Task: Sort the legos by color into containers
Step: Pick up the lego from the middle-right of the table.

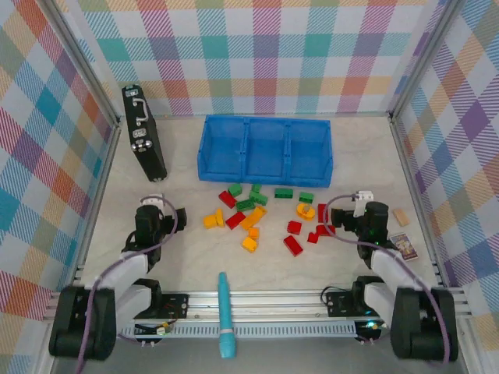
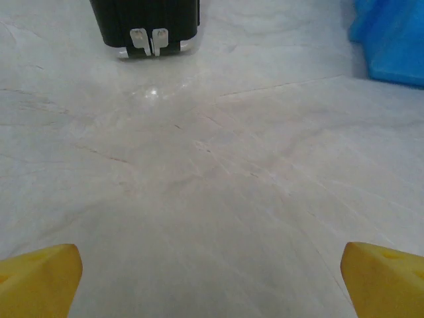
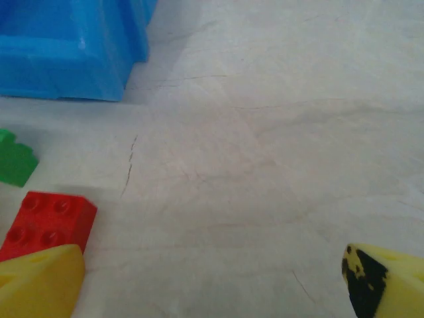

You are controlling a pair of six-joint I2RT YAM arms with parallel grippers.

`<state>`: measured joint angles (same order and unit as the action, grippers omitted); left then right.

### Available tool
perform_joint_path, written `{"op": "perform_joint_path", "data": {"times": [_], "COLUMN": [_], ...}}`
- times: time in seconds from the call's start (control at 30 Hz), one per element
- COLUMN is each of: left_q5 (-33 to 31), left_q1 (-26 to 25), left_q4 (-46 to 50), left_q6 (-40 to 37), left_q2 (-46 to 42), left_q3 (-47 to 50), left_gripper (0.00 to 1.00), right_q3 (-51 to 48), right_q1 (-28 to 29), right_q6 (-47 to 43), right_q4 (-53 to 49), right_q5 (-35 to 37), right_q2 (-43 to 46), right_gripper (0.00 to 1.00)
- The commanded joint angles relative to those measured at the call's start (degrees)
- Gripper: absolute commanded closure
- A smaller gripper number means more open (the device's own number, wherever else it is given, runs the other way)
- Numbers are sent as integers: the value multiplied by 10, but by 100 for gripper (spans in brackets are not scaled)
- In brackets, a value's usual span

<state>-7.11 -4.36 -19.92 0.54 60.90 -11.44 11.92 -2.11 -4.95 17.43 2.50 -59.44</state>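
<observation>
Red, green and yellow-orange legos (image 1: 257, 218) lie scattered on the table in front of the blue tray (image 1: 265, 175), whose three containers look empty. My left gripper (image 1: 156, 212) sits left of the pile, open over bare table (image 2: 212, 278). On the right of the pile my right gripper (image 1: 360, 209) is open too (image 3: 212, 281), with nothing between its yellow fingertips (image 3: 40, 281). In the right wrist view a red lego (image 3: 46, 222) lies on the table beyond the left fingertip, a green lego (image 3: 14, 159) lies beyond it, and the tray's corner (image 3: 66, 50) is at top left.
A black case (image 1: 144, 132) with silver latches lies at the back left (image 2: 146, 23). A tan block (image 1: 400, 216) and a small card (image 1: 404, 245) rest right of the right arm. A teal pen-like tool (image 1: 224, 312) lies between the arm bases. Checkered walls enclose the table.
</observation>
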Motion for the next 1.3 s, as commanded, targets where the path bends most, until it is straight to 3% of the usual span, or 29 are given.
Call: {"op": "perform_joint_path", "data": {"times": [0.0, 1.13, 1.2, 1.27], "left_q5": [-41, -40, -24, 21], "left_q1": [-8, -8, -7, -8], "left_q4": [-298, -296, -297, -233], "left_q6": [-16, -16, -22, -42], "left_q2": [295, 295, 291, 260], "left_q3": [-119, -120, -118, -144], "left_gripper": [0, 0, 0, 0], "right_q3": [122, 122, 120, 138], "right_q1": [19, 20, 20, 22], "right_q6": [54, 54, 54, 59], "right_q4": [291, 290, 293, 242], "right_q5": [-56, -56, -55, -30], "right_q2": [-285, -285, -284, -261], "right_gripper": [1, 1, 1, 1]}}
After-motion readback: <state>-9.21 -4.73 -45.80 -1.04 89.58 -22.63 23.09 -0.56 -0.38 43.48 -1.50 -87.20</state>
